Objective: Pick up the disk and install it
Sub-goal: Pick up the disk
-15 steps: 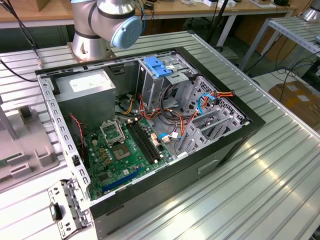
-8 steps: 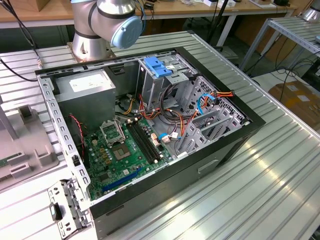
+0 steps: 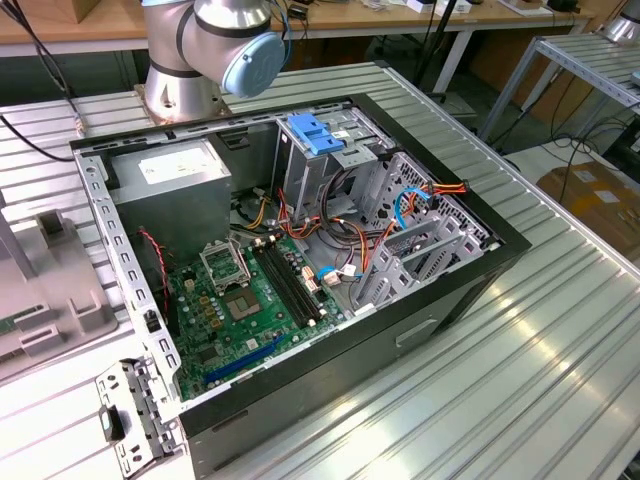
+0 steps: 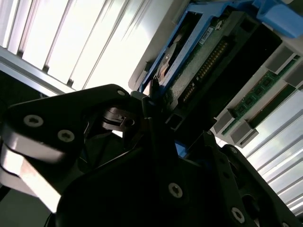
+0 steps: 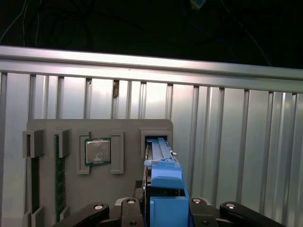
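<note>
The pincer [image 5: 165, 210] straddles the disk [image 5: 162, 156], which stands on edge in the end slot of the grey holder [image 5: 52, 130], near the edge of the worktop [image 5: 236, 142]. It clamps the disk. A skewed lift could jam the disk and drag the holder.

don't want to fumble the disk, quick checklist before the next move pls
1. disk on edge in its slot in the tray: ok
2. gripper lined up astride the disk: ok
3. processor in its own recess, apart from the disk: ok
4. case lying open on the table: ok
5. free bay in the drive cage: cannot tell
</note>
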`<state>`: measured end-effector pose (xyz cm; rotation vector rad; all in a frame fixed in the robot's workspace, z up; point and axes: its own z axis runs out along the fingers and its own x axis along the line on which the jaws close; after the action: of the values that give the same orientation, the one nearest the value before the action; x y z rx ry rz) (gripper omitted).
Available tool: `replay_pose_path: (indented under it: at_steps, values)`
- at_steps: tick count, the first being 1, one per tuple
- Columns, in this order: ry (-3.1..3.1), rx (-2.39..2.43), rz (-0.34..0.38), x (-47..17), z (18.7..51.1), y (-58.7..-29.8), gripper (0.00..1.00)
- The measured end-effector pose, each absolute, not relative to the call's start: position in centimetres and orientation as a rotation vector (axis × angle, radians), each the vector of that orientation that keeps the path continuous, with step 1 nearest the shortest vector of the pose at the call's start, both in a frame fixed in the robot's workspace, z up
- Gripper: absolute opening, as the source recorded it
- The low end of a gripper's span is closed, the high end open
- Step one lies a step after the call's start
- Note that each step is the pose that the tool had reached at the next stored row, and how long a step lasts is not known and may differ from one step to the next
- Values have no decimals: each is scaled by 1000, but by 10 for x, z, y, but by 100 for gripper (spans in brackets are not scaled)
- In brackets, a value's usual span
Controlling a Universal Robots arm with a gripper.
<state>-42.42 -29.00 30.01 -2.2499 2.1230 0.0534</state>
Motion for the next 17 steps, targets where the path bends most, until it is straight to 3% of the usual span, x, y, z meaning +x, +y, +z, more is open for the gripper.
replay_pose_path:
  at_steps: [17]
  values:
    - [2120,-2247,60,-424,314,-290,36]
